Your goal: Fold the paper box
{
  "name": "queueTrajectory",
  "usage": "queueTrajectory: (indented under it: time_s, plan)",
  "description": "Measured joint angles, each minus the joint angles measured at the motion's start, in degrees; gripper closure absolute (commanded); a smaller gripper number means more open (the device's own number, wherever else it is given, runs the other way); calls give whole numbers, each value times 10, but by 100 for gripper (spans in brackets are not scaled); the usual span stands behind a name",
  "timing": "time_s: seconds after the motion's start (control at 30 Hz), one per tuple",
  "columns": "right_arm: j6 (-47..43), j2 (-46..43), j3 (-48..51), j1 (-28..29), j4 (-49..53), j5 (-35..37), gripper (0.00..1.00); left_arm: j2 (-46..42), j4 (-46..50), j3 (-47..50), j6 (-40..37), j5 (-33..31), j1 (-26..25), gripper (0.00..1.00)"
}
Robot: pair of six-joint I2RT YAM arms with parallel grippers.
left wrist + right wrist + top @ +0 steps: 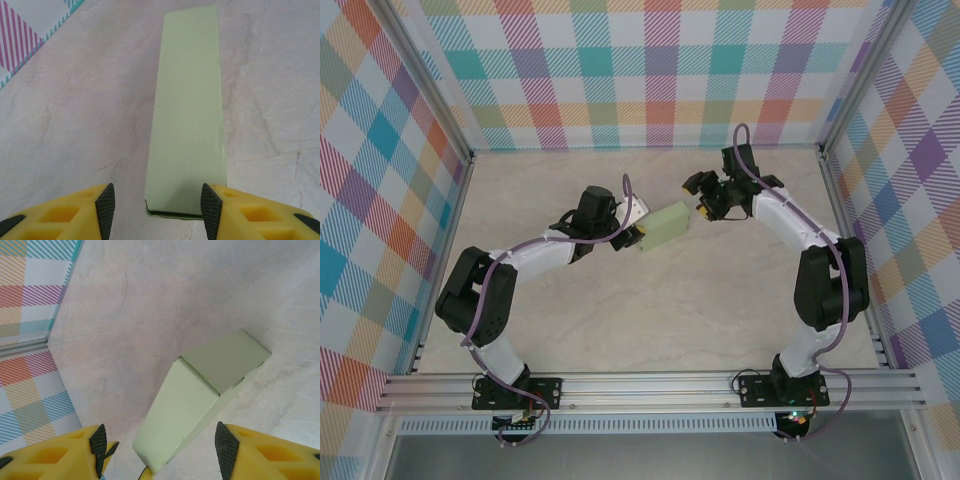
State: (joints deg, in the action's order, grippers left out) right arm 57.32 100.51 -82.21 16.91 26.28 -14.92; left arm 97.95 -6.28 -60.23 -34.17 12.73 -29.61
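The paper box point(668, 224) is pale green card folded into a long flat box, and it lies on the marbled table between the two arms. In the left wrist view the paper box point(187, 115) runs away from the camera. Its near end sits between the jaws of my left gripper point(158, 202). The right pad point(210, 205) is at the box's edge and the left pad stands clear of it. My right gripper point(161, 445) is open and is short of the other end of the paper box point(185, 410).
The table point(650, 330) is walled by checked panels at the back point(650, 80) and at both sides. A metal rail point(650, 385) runs along the near edge by the arm bases. Bare tabletop lies in front of the box.
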Motion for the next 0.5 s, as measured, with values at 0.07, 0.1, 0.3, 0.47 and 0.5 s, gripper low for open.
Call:
queueTrajectory:
  time_s: [0.07,0.1,0.3,0.47,0.5]
  plan:
    - [-31,7,-37,1,45,16,36,-6,4,0,11,0,0,38]
    - [-42,12,-55,4,68,24,35,-9,9,0,16,0,0,37]
    - [-29,40,-104,44,170,66,20,-67,33,1,50,0,1,30]
    - [26,70,-113,109,187,64,14,-148,31,1,78,0,9,28]
    - [35,83,-124,117,190,59,13,-160,31,1,82,-1,11,28]
